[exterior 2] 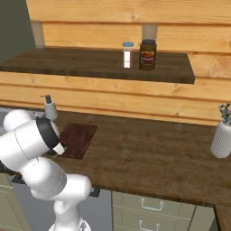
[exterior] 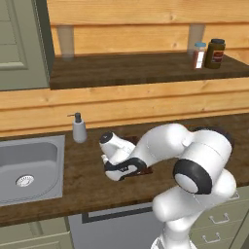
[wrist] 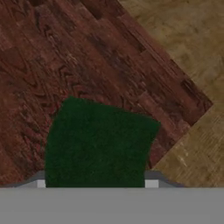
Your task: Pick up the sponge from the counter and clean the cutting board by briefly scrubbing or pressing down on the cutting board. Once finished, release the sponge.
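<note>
The green sponge (wrist: pixel 98 144) sits between my fingertips, and my gripper (wrist: pixel 96 183) is shut on it. Behind the sponge lies the dark reddish cutting board (wrist: pixel 87 65), whose corner points right onto the browner counter (wrist: pixel 188 43). From the left base view, my hand (exterior: pixel 121 168) hangs low over the cutting board (exterior: pixel 146 170), which it mostly hides. In the right base view the cutting board (exterior 2: pixel 79 137) lies beside my arm. Whether the sponge touches the board I cannot tell.
A steel sink (exterior: pixel 29 165) is set in the counter (exterior: pixel 87 180) at the left, with a soap dispenser (exterior: pixel 79 129) to the right of it. Two jars (exterior: pixel 215 53) stand on the higher shelf. A white vase (exterior 2: pixel 222 137) stands at the far right of the counter.
</note>
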